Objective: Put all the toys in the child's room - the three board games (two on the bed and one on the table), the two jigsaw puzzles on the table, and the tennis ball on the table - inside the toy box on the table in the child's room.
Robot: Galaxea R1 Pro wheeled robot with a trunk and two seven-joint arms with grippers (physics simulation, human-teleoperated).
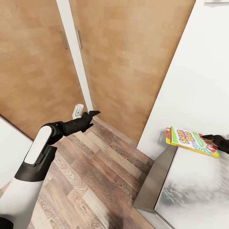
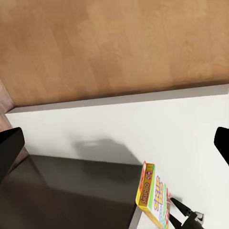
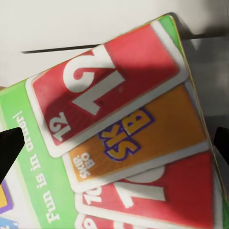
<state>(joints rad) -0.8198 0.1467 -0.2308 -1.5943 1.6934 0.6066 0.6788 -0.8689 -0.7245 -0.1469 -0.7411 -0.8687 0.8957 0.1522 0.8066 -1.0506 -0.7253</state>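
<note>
Left arm is reaching forward over the wood plank floor, left tool pointing at the wooden wardrobe doors. Its fingertips are sitting close together on head cam, but on left wrist cam they're showing at opposite edges of the frame, so I'm reading it as open, nothing in it.

Centre: I'm seeing a white strip running between the two door panels, and a small white fitting that's part of the left tool.

Right: white wall and a grey glossy surface below it. Right tool is coming in from the frame edge and sitting open over the right end of the SKIP-BO board game. Box is resting on the grey surface, at its edge by the wall. Right wrist cam is looking straight at the box's printed face, red and orange cards, dark fingertips at both edges.
</note>
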